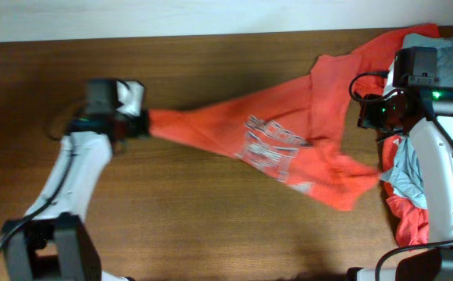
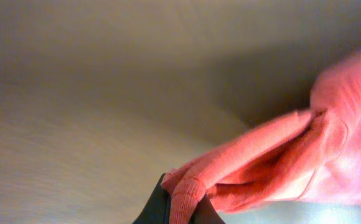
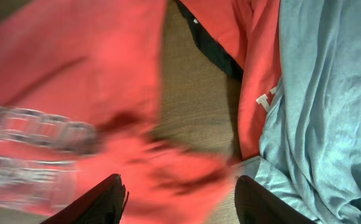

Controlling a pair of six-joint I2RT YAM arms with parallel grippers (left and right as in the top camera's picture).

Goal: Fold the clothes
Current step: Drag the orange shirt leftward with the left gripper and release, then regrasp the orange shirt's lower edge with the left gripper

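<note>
An orange-red T-shirt [image 1: 211, 129] with a white chest print [image 1: 277, 148] is stretched across the table from the clothes pile at the right toward the left. My left gripper [image 1: 138, 123] is shut on its gathered end. In the left wrist view the dark fingers [image 2: 159, 208] pinch a ribbed hem of the orange-red T-shirt [image 2: 183, 196]. My right gripper [image 3: 180, 205] hangs open above the blurred orange-red T-shirt [image 3: 75, 87], with nothing between its fingers [image 3: 99, 202]. A light grey-blue T-shirt [image 3: 317, 112] lies to its right. In the overhead view the right gripper [image 1: 367, 117] is over the pile's left edge.
The wooden table [image 1: 211, 62] runs to a pale wall at the back. The light grey-blue T-shirt [image 1: 406, 168] and another orange-red garment [image 1: 410, 222] lie heaped at the right edge under the right arm [image 1: 445, 172]. The left arm [image 1: 70, 172] comes from the front left.
</note>
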